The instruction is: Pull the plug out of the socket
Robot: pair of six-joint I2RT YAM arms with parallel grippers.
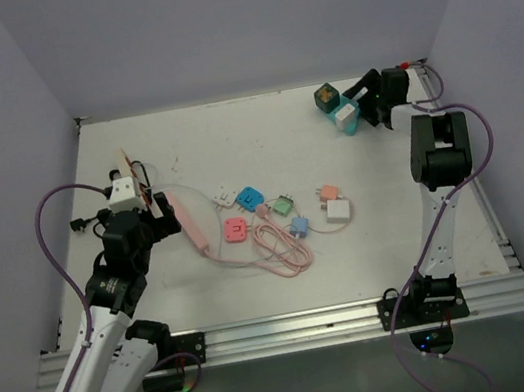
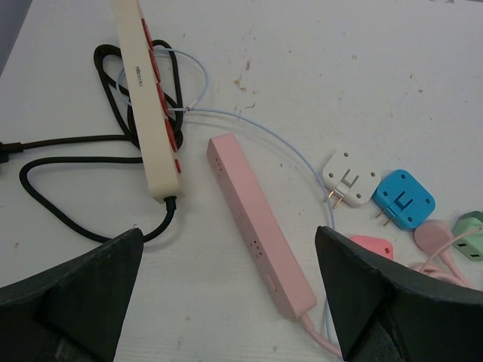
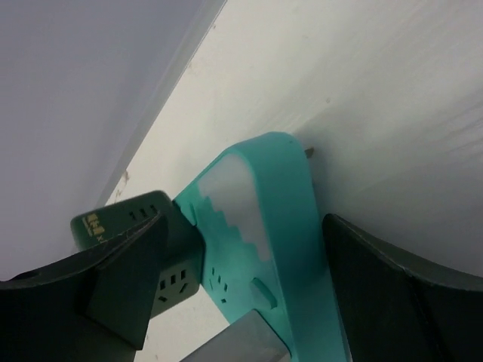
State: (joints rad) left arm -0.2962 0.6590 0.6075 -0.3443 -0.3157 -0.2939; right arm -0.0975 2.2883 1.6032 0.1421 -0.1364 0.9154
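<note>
My right gripper (image 3: pixel 243 222) straddles the teal plug (image 1: pixel 346 116), which sits pressed against the near right side of the dark green socket cube (image 1: pixel 327 95). Its jaws do not pinch the plug yet. Well left of the cube, my left gripper (image 2: pixel 229 234) hangs spread wide over the pink power strip (image 2: pixel 249 215).

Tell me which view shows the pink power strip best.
The left wrist view: the pink power strip lies close up, nearly full length, its slots visible. The top view shows it only small. The right wrist view does not show it.
</note>
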